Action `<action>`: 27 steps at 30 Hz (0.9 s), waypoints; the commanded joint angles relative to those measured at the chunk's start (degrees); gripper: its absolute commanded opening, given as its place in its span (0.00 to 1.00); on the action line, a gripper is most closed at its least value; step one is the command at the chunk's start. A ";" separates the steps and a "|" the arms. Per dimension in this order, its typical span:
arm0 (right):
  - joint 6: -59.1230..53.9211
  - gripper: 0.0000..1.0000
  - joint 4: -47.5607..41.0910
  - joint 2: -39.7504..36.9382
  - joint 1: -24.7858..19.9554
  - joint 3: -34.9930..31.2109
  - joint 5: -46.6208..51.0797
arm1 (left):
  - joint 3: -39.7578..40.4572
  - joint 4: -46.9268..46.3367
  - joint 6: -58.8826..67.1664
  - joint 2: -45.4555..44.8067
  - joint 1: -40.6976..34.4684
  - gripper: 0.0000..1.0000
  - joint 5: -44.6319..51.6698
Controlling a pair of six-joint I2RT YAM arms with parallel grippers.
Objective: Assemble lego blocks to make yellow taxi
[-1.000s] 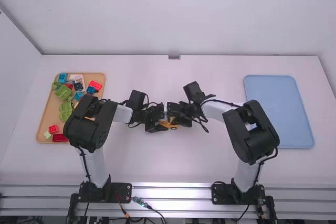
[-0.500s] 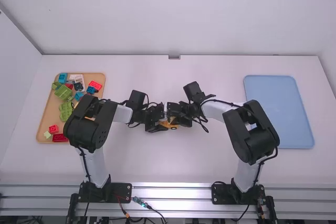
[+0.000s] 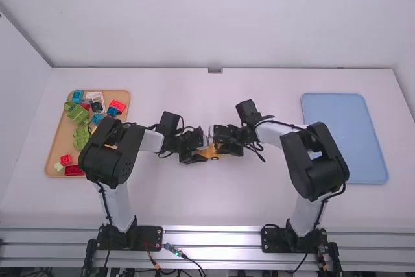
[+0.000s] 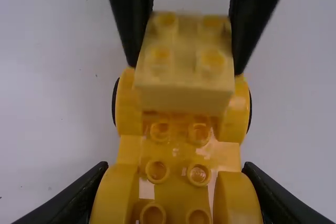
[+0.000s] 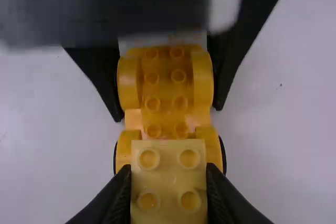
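Spans the white table point(image 3: 259, 199) with the left arm point(image 3: 115, 150) and right arm point(image 3: 314, 163), both bent at the elbow and angled inward, face to face near the middle. Clamps the yellow wheeled base point(image 4: 177, 150) by its sides in the left gripper point(image 3: 205, 148). Grips the paler studded block point(image 4: 184, 59) with the right gripper point(image 3: 217, 144), over the base's end farther from the left gripper.

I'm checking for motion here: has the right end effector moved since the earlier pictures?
Yes, slightly: in the high view, the right end effector has shifted rightward, nearer the blue tray.
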 commanded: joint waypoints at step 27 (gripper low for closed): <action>2.47 0.00 4.15 1.25 0.96 -0.76 0.98 | -1.73 -1.92 -0.57 2.03 -0.09 0.02 -8.03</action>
